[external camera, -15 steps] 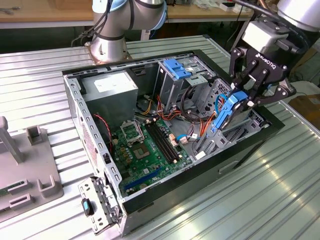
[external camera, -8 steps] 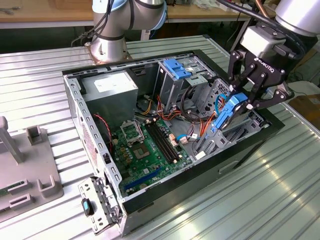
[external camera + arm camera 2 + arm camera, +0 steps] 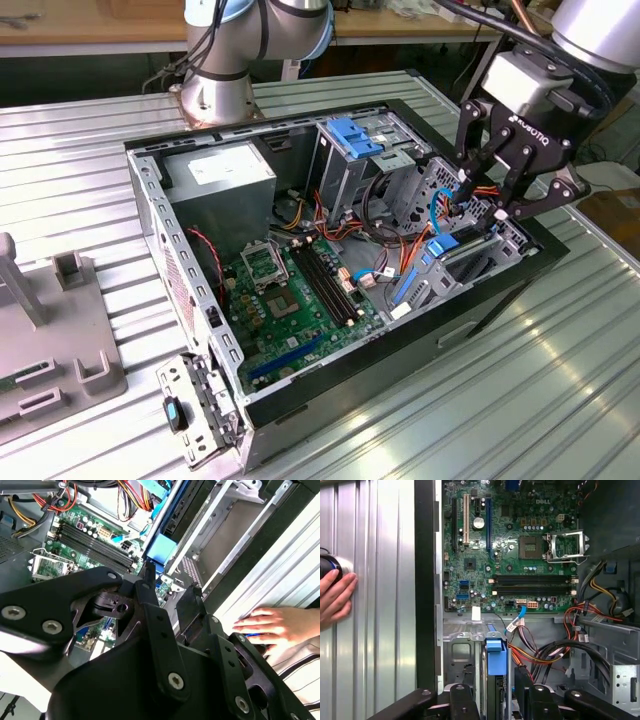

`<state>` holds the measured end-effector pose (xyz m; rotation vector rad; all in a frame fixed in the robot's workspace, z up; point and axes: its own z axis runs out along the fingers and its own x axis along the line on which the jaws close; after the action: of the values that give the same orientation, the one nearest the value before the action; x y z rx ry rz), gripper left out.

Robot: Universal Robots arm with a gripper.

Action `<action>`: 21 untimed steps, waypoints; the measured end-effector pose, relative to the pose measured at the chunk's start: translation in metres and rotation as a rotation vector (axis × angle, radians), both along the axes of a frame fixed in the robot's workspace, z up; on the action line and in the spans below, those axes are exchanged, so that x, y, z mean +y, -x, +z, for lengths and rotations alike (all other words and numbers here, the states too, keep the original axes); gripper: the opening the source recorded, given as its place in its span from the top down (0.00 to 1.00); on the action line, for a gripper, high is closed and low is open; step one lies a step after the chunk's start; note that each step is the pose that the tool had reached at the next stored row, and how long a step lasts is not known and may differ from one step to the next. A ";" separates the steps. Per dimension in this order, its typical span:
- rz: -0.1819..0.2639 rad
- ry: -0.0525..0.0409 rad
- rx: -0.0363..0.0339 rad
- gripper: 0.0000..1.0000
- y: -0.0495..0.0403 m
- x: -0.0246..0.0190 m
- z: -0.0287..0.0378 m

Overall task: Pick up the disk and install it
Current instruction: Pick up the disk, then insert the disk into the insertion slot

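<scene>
The disk [image 3: 441, 249] stands on edge in the drive bay at the exterior view's right end of the open computer case [image 3: 200, 300]. Its bright blue carrier tab [image 3: 496, 658] faces the motherboard in both wrist views, and the same disk [image 3: 163, 550] runs away along the bay wall. My gripper [image 3: 490, 200] hangs just above the bay. Its black fingers [image 3: 464, 700] straddle the disk's edge with a gap on each side, so it is open and holds nothing. In the second wrist view the gripper [image 3: 170, 582] sits close over the blue tab.
A metal drive cage with a fixed blue latch [image 3: 350, 135] and bundled cables [image 3: 400, 250] crowd the bay. The motherboard [image 3: 515, 550] lies on the case floor. A person's hand [image 3: 272, 622] rests on the ribbed metal table beside the case, also seen as a hand [image 3: 335, 595] by a dark knob.
</scene>
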<state>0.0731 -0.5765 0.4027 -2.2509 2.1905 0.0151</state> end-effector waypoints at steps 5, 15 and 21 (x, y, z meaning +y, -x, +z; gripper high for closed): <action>0.000 0.0000 0.0052 0.56 -0.0094 -0.0010 -0.0003; 0.000 0.0001 0.0157 0.56 -0.0401 0.0044 -0.0218; 0.000 -0.0013 0.0157 0.56 -0.0403 0.0078 -0.0279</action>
<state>0.1134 -0.5687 0.3748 -2.2580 2.1974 0.0342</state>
